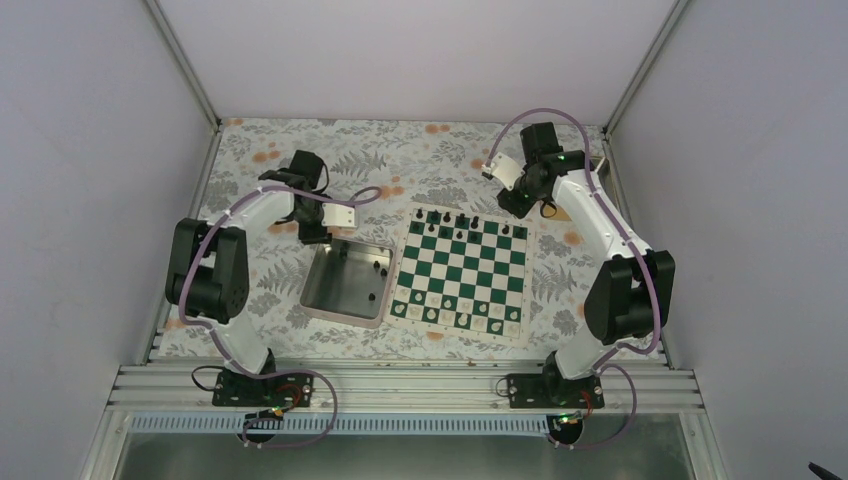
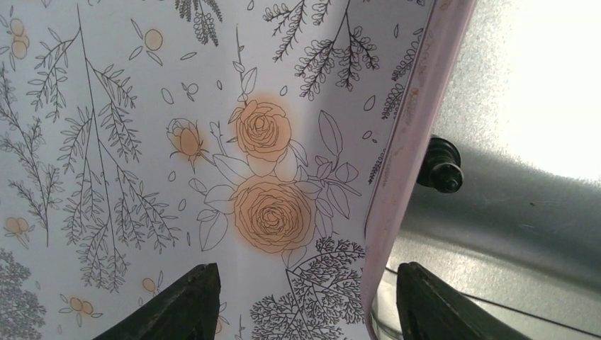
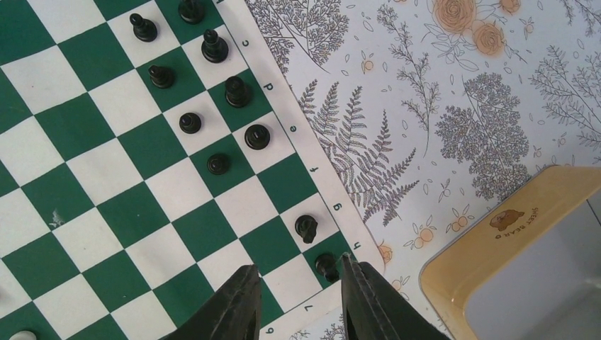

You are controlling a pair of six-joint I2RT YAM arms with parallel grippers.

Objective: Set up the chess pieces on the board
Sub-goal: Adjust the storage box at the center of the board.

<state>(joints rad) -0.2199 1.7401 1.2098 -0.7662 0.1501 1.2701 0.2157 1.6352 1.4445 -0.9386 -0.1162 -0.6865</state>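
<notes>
The green and white board (image 1: pixel 460 272) lies at the table's middle. Several black chess pieces (image 1: pixel 455 222) stand along its far rows, and in the right wrist view they stand near the lettered edge of the board (image 3: pixel 106 205). My right gripper (image 3: pixel 300 263) is open over the corner by the h file. One black piece (image 3: pixel 326 266) stands just beyond the tips, close to the right finger (image 3: pixel 375 304). My left gripper (image 2: pixel 308 283) is open and straddles the rim of the metal tray (image 2: pixel 404 163). Another black piece (image 2: pixel 441 164) lies inside the tray, ahead of the fingers.
The shiny metal tray (image 1: pixel 330 290) sits left of the board with a few black pieces (image 1: pixel 378 268) in it. Pale pieces (image 1: pixel 460 318) fill the board's near rows. A yellow-rimmed tin (image 3: pixel 510 234) stands right of the board's corner. A floral cloth (image 1: pixel 400 150) covers the table.
</notes>
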